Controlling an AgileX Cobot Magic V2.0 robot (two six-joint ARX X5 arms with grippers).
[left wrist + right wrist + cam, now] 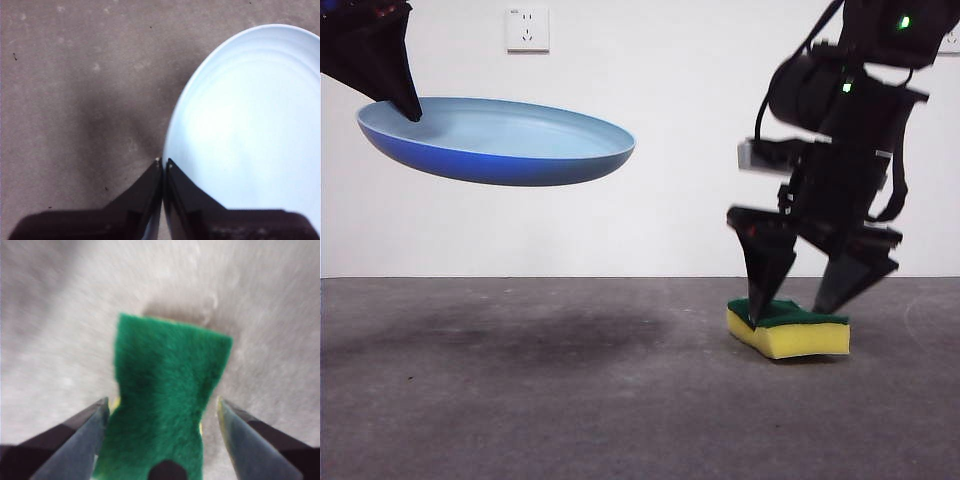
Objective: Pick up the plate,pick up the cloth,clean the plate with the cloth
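With the plate (500,140) already lifted off the table, pinched at its rim by the left gripper (163,165), the right gripper (162,412) straddles the sponge (788,327) between wide-apart jaws, grasping and wiping not yet done.

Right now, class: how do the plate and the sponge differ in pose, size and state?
The plate hangs tilted in the air, pinched at its rim by the left gripper; the sponge lies on the table between the right gripper's open jaws. The plate is much wider, round and blue; the sponge is small, yellow and green.
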